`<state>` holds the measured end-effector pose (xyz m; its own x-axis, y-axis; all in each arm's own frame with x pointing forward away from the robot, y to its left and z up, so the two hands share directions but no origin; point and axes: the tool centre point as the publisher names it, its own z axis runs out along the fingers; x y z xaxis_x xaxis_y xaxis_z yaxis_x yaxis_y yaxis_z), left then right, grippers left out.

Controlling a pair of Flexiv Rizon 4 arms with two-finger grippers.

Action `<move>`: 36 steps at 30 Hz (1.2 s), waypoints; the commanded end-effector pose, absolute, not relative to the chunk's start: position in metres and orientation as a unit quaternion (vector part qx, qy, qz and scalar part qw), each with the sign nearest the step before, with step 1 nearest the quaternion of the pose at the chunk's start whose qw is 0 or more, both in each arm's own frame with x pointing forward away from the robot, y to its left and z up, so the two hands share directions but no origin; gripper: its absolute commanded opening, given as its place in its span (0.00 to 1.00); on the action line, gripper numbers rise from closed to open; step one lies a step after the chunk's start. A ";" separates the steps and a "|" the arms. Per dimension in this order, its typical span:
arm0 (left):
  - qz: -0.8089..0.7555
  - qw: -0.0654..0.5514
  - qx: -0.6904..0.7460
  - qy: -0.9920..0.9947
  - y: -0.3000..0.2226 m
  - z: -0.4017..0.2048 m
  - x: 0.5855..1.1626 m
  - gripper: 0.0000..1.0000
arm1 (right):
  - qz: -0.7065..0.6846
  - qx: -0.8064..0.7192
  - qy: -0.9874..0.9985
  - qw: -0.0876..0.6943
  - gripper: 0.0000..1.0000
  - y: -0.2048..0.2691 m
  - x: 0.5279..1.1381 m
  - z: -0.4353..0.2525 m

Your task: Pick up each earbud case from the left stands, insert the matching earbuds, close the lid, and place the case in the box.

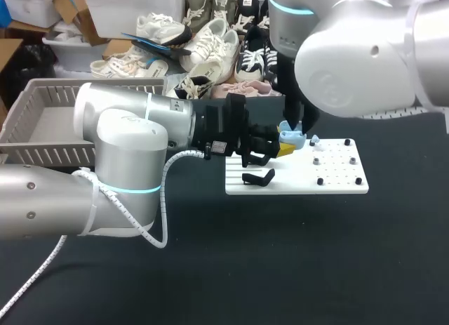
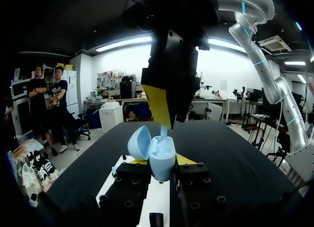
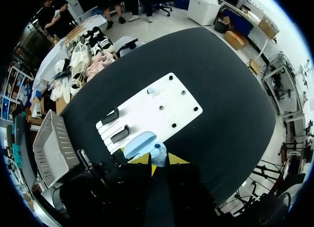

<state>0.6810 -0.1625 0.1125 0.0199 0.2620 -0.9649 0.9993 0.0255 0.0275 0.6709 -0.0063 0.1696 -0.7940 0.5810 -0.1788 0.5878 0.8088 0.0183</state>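
My left gripper (image 2: 162, 162) is clamped on the open light-blue earbud case (image 2: 161, 153) above the white stand board (image 1: 337, 179), while my right gripper (image 3: 158, 159) pinches an earbud (image 2: 163, 132) at its mouth.

Gloss on the machines, matt under them

The table (image 1: 295, 269) wears matt black cloth. The board (image 1: 344, 186) on it is smooth white plastic, with matt black stands (image 1: 258, 177). The case (image 2: 162, 161) is glossy pale-blue plastic. At the board's nine o'clock, the basket (image 1: 42, 128) is dull grey slatted plastic. The right arm (image 1: 365, 65) and left arm (image 1: 126, 128) have smooth, shiny silver-white shells, and a white plastic cable (image 1: 163, 199) hangs off the left one.
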 end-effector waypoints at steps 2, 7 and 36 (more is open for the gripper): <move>-0.417 0.443 0.561 0.562 -0.162 0.112 0.682 0.00 | -0.017 0.310 0.947 0.088 0.00 -0.007 0.669 0.165; -0.417 0.443 0.561 0.562 -0.162 0.112 0.682 0.00 | -0.015 0.311 0.947 0.086 0.00 -0.007 0.670 0.166; -0.417 0.443 0.561 0.562 -0.162 0.112 0.682 0.00 | -0.013 0.306 0.948 0.087 0.00 -0.002 0.676 0.167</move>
